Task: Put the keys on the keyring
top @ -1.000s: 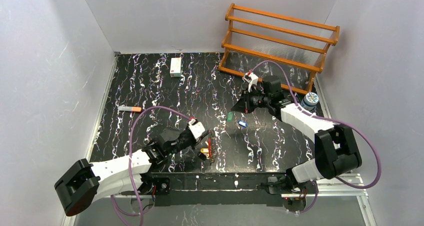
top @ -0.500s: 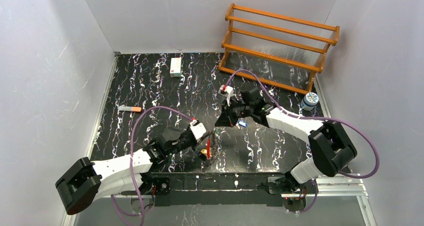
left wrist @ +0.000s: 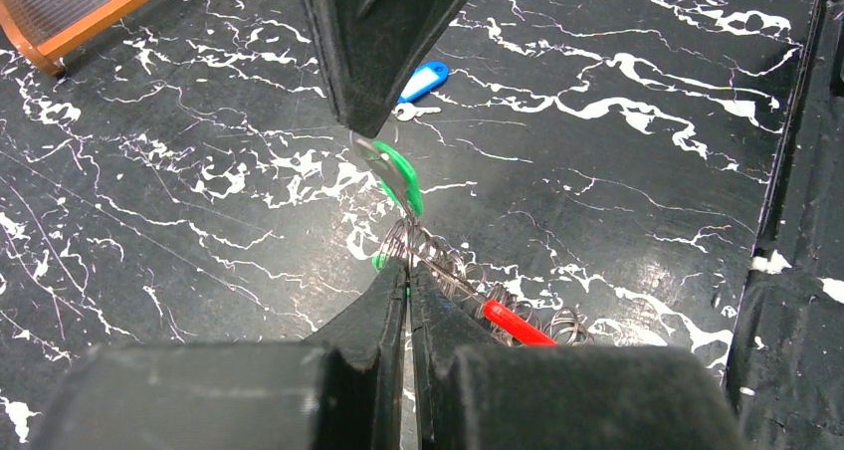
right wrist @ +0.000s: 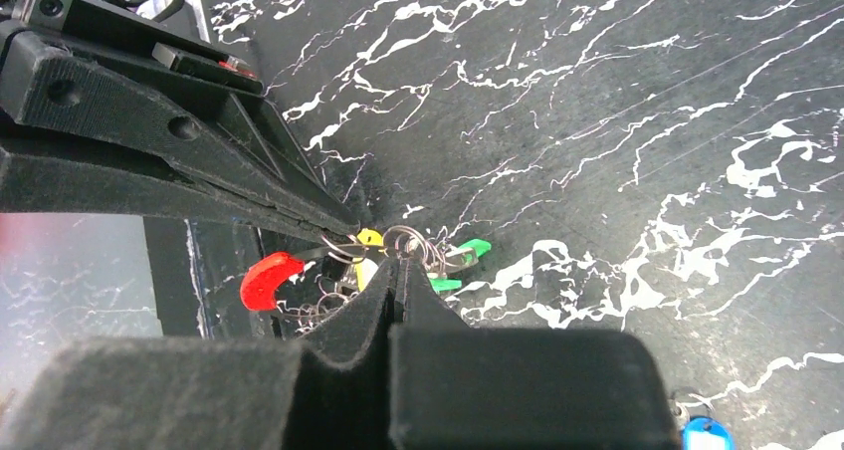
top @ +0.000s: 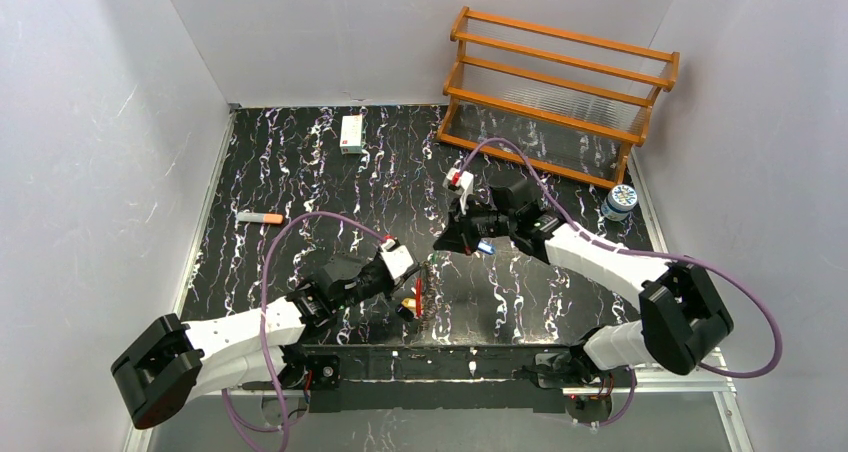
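While at keyring (left wrist: 445, 264), key (left wrist: 401, 177) in claw (left wrist: 363, 128).

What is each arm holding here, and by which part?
Left gripper pinches the keyring by its wire loop. Right gripper holds the green key by its metal end, it seems.

Left tool (left wrist: 408, 281) pinches the keyring (left wrist: 453, 271); right tool (left wrist: 366, 121) holds green key (left wrist: 401, 176)

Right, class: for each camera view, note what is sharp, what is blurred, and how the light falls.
Left wrist view: the left hand, close to the lens, is soft; the black white-veined tabletop and green oval plastic key tag are sharp. Right wrist view: the right hand is blurred, the lower left corner hazy. Top view: even light, only faint shadows.
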Controlling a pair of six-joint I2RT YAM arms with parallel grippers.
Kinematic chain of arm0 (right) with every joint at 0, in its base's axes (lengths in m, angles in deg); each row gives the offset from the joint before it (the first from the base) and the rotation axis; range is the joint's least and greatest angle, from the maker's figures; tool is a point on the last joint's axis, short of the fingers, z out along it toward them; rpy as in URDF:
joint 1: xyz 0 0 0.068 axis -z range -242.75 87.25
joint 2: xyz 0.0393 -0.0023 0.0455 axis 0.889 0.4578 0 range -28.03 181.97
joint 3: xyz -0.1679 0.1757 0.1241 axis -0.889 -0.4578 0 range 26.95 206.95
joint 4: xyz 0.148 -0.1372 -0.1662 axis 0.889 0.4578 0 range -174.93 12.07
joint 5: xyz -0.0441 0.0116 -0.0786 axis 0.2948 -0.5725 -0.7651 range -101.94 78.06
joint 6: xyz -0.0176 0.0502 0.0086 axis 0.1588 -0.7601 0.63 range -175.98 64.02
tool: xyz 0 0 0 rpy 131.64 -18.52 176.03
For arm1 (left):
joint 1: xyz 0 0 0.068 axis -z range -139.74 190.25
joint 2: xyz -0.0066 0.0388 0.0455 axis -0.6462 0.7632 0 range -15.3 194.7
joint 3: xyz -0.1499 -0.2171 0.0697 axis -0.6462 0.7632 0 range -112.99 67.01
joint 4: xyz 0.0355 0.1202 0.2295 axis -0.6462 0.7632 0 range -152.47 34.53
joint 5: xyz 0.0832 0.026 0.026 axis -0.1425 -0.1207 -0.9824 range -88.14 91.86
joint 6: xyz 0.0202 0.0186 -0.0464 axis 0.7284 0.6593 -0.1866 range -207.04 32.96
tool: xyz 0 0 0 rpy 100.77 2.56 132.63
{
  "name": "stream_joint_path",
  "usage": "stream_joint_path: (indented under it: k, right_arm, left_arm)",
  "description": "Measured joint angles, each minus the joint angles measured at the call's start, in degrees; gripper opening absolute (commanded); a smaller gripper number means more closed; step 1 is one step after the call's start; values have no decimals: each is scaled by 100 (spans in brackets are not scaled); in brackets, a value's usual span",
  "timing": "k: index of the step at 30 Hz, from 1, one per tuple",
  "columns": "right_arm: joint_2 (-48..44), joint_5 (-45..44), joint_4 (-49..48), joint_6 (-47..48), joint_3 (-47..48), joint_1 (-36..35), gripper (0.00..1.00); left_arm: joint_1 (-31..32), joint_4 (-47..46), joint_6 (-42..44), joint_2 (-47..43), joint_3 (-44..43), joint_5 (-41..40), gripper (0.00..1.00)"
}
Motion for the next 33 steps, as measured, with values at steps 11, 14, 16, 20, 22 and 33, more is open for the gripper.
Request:
stream_joint_path:
  k: [11,14,16,20,22,33]
  right_arm:
    - [-330,-59,455,404,-28,-144,1]
    - [-334,22,498,496,-28,-278,1]
    - [-334,48,529,535,-28,-354,1]
    - [-337,96,544,557,-28,-450,1]
    - [-339,96,542,557,-28,-461,1]
    - [-341,92,367,560,-28,-485,1]
  left_arm:
    - [0,0,26,48,-107,44,0]
    - [0,0,26,55,-118,48,0]
    - [0,2,26,63,-138,63,0]
    - [0,0,26,68,-144,83,0]
    - [0,0,26,70,-144,85,0]
    - [0,0,26,72,-144,87,0]
